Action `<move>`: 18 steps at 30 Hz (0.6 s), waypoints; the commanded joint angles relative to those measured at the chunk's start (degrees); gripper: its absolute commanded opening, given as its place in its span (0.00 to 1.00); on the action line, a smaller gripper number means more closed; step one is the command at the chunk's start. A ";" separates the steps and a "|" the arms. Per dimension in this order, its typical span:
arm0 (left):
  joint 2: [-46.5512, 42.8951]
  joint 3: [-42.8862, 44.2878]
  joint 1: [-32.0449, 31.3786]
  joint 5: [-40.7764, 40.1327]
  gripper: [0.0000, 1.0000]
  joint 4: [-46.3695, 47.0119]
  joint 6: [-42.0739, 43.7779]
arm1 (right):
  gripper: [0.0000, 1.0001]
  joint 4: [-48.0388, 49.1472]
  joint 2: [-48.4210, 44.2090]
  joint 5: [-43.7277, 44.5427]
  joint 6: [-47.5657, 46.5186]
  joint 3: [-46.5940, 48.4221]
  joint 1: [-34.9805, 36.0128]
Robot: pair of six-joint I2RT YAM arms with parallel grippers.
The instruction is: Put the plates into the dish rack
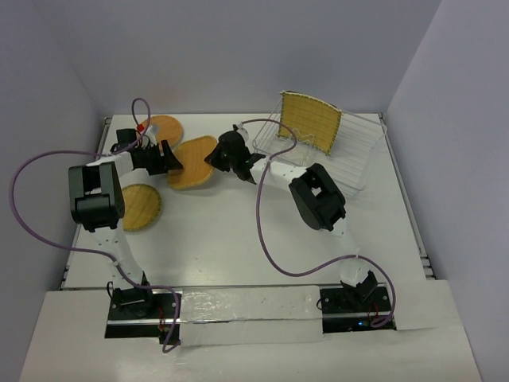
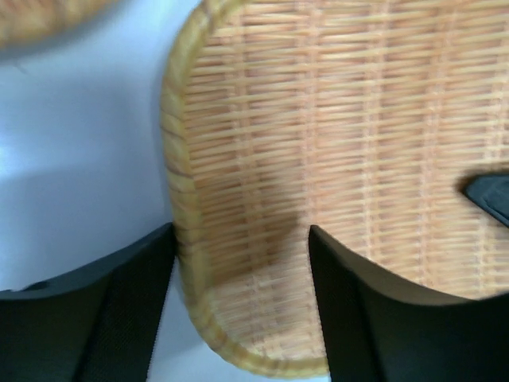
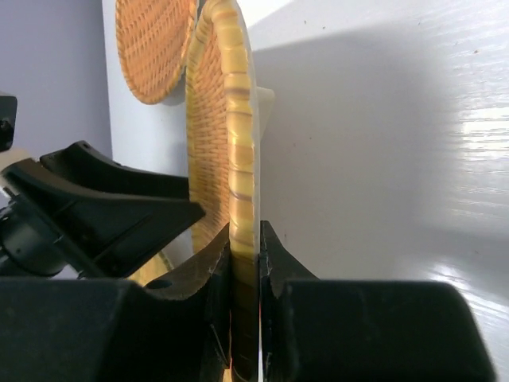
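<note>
Since the orange rounded square plate (image 1: 193, 163) sits low on the table (image 1: 238, 239), left of centre in the top view, its thin woven rim is the only part a two-finger tool can take. Both arms therefore meet it edge-on.

At the plate's three o'clock the right gripper (image 3: 245, 247) is clenched on that rim, one finger pressed to each face, as its wrist view shows. I judge this to be the carrying grip, since this arm is the one nearer the rack.

At the plate's nine o'clock the left gripper (image 2: 241, 235) is released. Its fingers (image 2: 119, 318) stand wide apart, one outside the rim and one over the weave, and grasp nothing. It looks placed to steady or tip the plate for its partner. Whether the plate is clear of the table I cannot tell.

Further out, the orange round plate (image 1: 163, 127) lies flat at eleven o'clock. The yellow round plate (image 1: 139, 207) lies at seven o'clock, partly under the left arm. Neither is loaded yet.

Well apart at two o'clock, the dish rack (image 1: 358, 155) holds the yellow woven square plate (image 1: 310, 121) standing on edge among its wires. The held plate probably has to go in the same way, so a grip on the rim suits lowering it in upright.
</note>
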 commanded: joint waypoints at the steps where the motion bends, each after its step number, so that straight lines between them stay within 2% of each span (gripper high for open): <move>1: -9.38 0.44 -1.04 5.94 0.85 2.79 -3.34 | 0.00 3.17 -7.87 3.67 -7.12 -0.69 -0.21; 2: -12.62 0.99 -1.04 5.31 0.91 3.58 -5.08 | 0.00 3.57 -10.31 5.40 -12.16 -1.32 -0.37; 3: -12.93 1.36 -1.12 5.25 0.93 3.73 -6.04 | 0.00 4.00 -10.54 5.57 -12.64 -1.86 -0.54; 5: -18.36 2.48 -1.12 -0.13 0.95 3.42 -8.29 | 0.00 5.46 -13.75 5.59 -19.76 -2.73 -0.89; 8: -27.04 4.69 -0.95 -13.02 0.97 -0.79 -15.29 | 0.00 9.64 -20.75 0.92 -32.54 -4.74 -3.13; 10: -31.44 3.68 -0.87 -20.91 0.97 -1.99 -18.29 | 0.00 10.71 -24.75 -5.94 -37.82 -5.36 -5.38; 14: -41.07 -3.48 -0.87 -28.87 0.99 -2.32 -23.88 | 0.00 9.07 -31.82 -27.28 -47.81 -4.59 -11.32; 17: -45.96 -8.67 -0.80 -33.57 0.99 -2.44 -26.74 | 0.00 0.90 -34.58 -36.17 -55.70 -1.35 -16.63; 18: -47.04 -9.58 -0.85 -34.39 0.99 -3.12 -28.04 | 0.00 -3.23 -36.33 -37.71 -62.64 -0.58 -18.71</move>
